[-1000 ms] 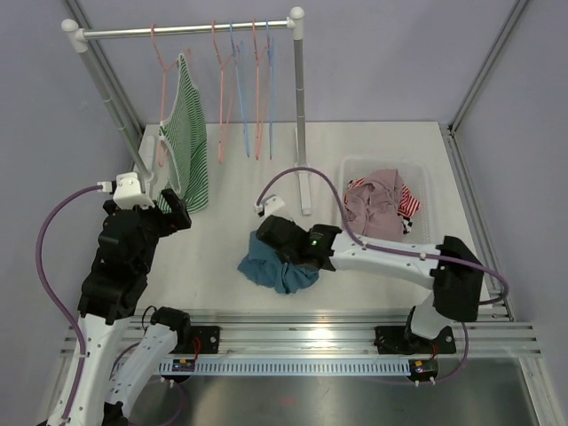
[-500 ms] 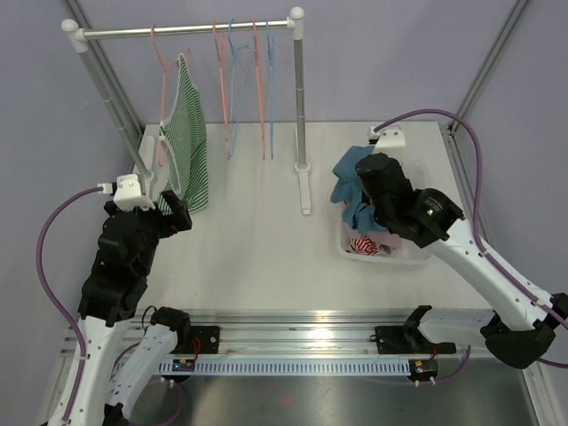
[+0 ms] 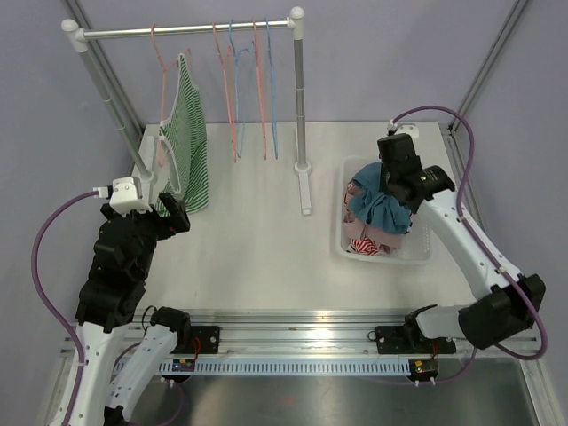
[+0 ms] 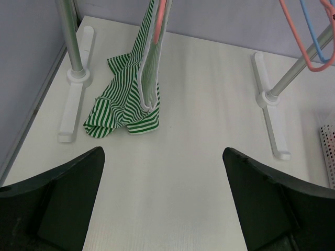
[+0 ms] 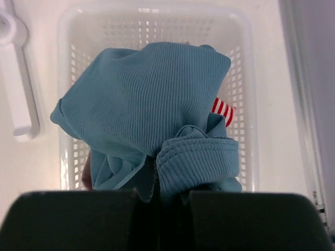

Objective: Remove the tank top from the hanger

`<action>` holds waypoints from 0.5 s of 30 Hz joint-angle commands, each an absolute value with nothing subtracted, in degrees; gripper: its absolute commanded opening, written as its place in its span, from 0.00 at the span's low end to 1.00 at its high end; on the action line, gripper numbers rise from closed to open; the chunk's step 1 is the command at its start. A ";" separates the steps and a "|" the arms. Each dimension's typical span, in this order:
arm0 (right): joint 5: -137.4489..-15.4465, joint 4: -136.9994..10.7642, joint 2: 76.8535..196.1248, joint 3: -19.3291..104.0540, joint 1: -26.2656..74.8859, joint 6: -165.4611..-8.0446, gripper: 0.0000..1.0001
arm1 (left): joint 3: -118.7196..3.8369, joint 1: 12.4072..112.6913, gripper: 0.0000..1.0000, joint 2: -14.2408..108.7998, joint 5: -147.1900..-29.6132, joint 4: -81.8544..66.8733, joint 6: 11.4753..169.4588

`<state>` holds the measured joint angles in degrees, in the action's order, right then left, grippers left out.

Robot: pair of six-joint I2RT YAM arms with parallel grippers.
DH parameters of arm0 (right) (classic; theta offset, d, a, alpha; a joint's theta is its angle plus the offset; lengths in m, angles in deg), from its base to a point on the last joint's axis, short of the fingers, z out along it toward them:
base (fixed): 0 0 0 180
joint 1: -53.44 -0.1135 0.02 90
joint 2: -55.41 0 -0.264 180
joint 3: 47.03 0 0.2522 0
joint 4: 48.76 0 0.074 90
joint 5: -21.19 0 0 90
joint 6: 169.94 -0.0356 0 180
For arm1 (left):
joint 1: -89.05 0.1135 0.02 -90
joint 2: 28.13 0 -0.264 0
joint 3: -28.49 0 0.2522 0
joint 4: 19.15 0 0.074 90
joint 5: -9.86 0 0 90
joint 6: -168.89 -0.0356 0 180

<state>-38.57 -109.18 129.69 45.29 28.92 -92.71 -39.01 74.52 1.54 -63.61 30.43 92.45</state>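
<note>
A green-and-white striped tank top (image 3: 188,133) hangs from a pink hanger (image 3: 161,80) at the left end of the rail; its hem rests crumpled on the table (image 4: 128,107). My left gripper (image 3: 167,213) hovers just in front of that hem, open, nothing between its fingers (image 4: 163,157). My right gripper (image 3: 390,193) is shut on a blue ribbed garment (image 3: 382,211), which it holds bunched over the white basket (image 3: 419,257). In the right wrist view the blue garment (image 5: 146,104) fills the space above the basket (image 5: 152,13).
Several empty pink and blue hangers (image 3: 248,89) hang on the rail between two posts. The rack's white feet (image 3: 305,191) lie on the table, one beside the tank top (image 4: 73,104). Red-striped and pink clothes (image 3: 364,244) lie in the basket.
My right arm has carried the blue garment from the middle of the table up and right to over the basket. The empty hangers swing slightly. The left arm has barely moved.
</note>
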 commanded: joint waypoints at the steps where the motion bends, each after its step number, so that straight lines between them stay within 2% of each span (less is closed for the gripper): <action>1: -50.32 -102.79 135.71 41.01 35.23 -93.29 0.03 | -38.53 74.46 0.99 1.05 -63.09 26.69 92.42; 5: -58.07 -99.87 143.72 38.10 40.77 -94.35 0.06 | -38.53 74.46 0.99 0.88 -62.91 26.61 92.42; 9: -61.06 -101.71 153.99 38.36 42.18 -95.32 0.16 | -38.80 74.46 0.99 0.26 -62.65 26.69 92.33; 12: -61.87 -103.21 157.27 38.36 43.15 -95.67 0.20 | -40.72 74.46 0.99 -0.09 -62.56 27.48 92.16; 14: -61.08 -103.30 156.05 38.01 43.24 -96.02 0.31 | -42.57 74.46 0.99 0.17 -62.39 29.32 91.98; 15: -59.77 -103.83 154.13 38.18 43.24 -96.54 0.40 | -45.01 74.46 0.99 0.44 -61.95 30.03 92.16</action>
